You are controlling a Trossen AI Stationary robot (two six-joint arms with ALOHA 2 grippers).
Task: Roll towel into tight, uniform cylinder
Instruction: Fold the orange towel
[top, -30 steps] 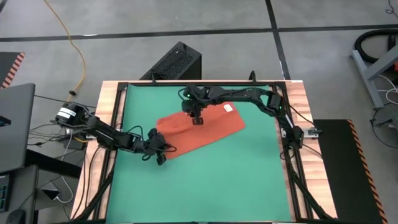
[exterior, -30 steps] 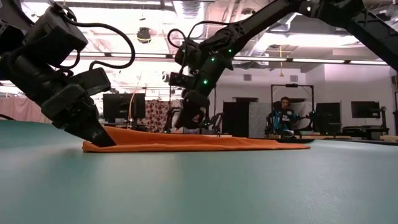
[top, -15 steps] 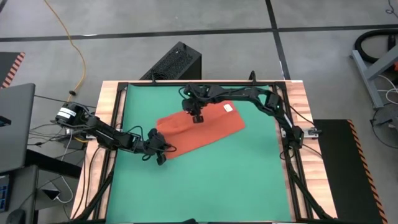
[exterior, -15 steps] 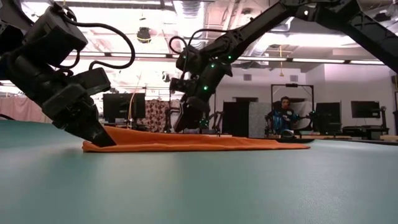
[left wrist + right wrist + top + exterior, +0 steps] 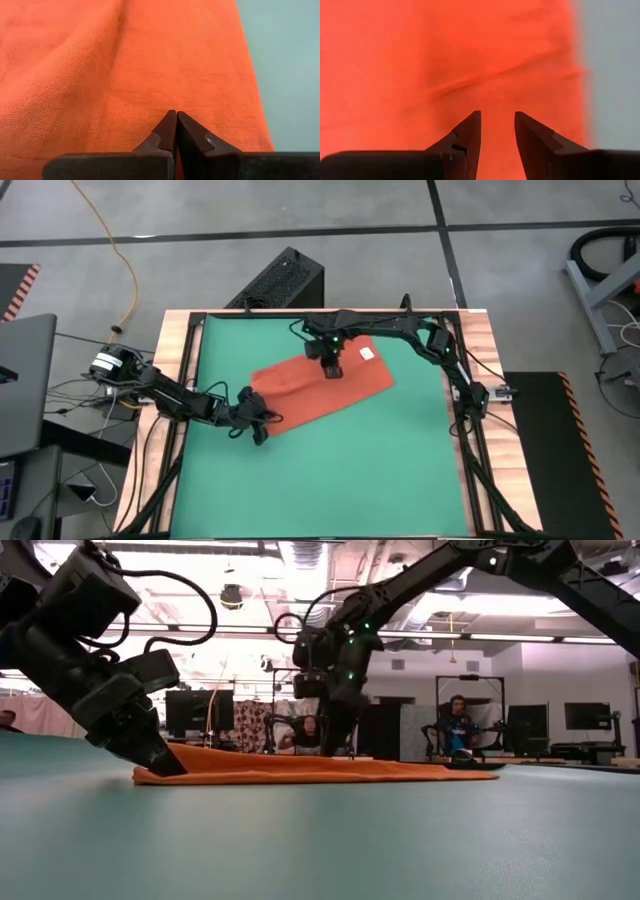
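Green felt-like mat (image 5: 330, 470) covers table inside wooden frame. Orange-red soft cloth towel (image 5: 320, 395) lies flat mid-mat, unrolled, long axis running from near-left corner toward far-right end, where small white tag (image 5: 366, 354) shows.

Left gripper (image 5: 258, 430) at towel's near-left corner, jaws clenched, tips down on cloth edge (whether fabric is pinched: cannot tell).

Right gripper (image 5: 331, 367) above far long edge, near tag, jaws parted, holding nothing.

Judgement: left arm nearer short end; roll would start there and travel along long axis toward tag.
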